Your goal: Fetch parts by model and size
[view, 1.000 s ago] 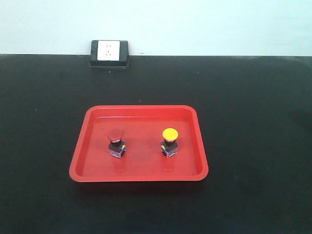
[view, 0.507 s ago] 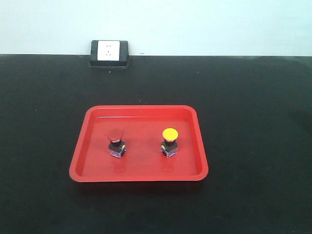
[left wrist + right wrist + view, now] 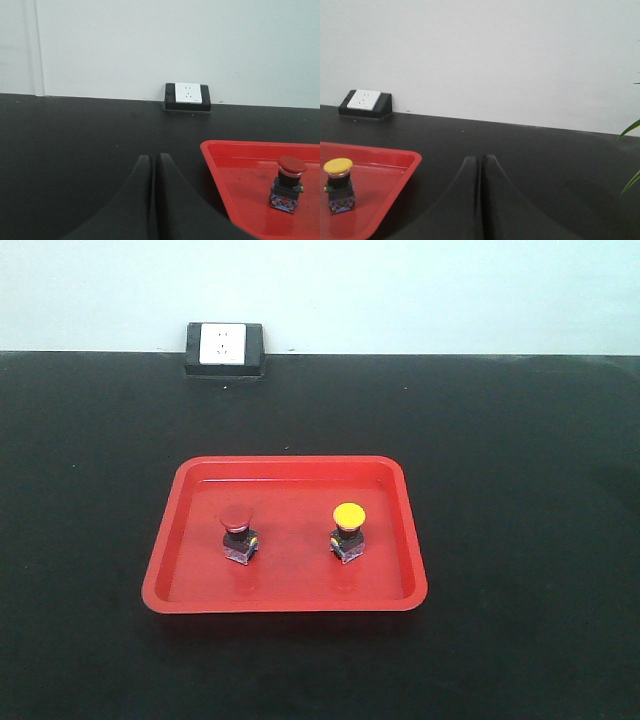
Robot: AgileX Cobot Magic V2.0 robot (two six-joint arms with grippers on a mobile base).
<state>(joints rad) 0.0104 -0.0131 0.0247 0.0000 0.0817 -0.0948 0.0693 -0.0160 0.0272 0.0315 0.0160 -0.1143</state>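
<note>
1. A shallow red plastic tray with rounded corners [image 3: 285,605] is seen resting flat on a matte black tabletop [image 3: 520,460], roughly centred in the front view.
2. Two parts are held inside the tray, both upright and side by side, clearly apart from each other and from the tray walls.
3. The red-capped mushroom-head push-button switch [image 3: 237,534] is placed in the left half of the tray; its small dark block base with blue markings is set flat on the tray floor.
4. The yellow-capped mushroom-head push-button switch [image 3: 348,531] is placed in the right half of the tray, on the same kind of dark block base.
5. A white wall socket in a black wedge-shaped housing [image 3: 224,348] is located at the far table edge, against the pale wall, well behind the tray.
6. The black left gripper [image 3: 154,162] is seen in the left wrist view with its two fingers pressed together, nothing held between them. It is positioned over bare tabletop just left of the tray's near-left corner; the red-capped switch is visible to its right.
7. The black right gripper [image 3: 480,162] is likewise closed with fingers meeting, nothing gripped. It is positioned over bare tabletop to the right of the tray; the yellow-capped switch is visible to its left.
8. Green leaf tips [image 3: 630,130] are caught at the right edge of the right wrist view.
9. Neither gripper is visible in the front view.
</note>
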